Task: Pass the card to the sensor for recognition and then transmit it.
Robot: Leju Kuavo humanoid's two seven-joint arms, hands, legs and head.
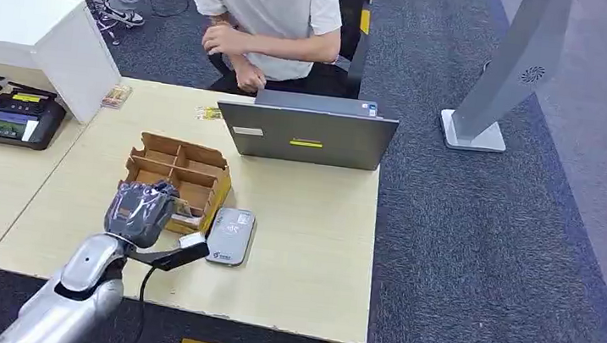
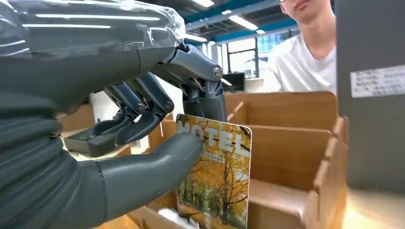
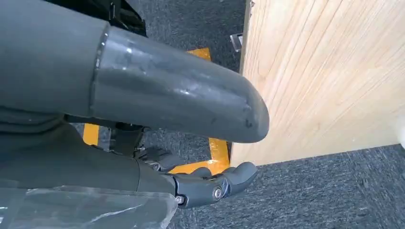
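The left hand (image 1: 141,212) reaches over the desk (image 1: 312,223) into the cardboard divider box (image 1: 190,168), thumb and fingers (image 2: 210,102) pinching the upright card (image 2: 217,176). The card shows yellow autumn trees and "HOTEL" lettering. The grey sensor (image 1: 230,236) lies just beside this hand. The right hand (image 3: 167,143) hangs loosely open beside the desk edge, holding nothing.

Counted one held card (image 2: 217,174), one sensor (image 1: 230,236), one cardboard divider box (image 1: 177,177), one laptop (image 1: 306,131). Two people were at the tables (image 1: 309,249), plus one black terminal (image 1: 20,119).
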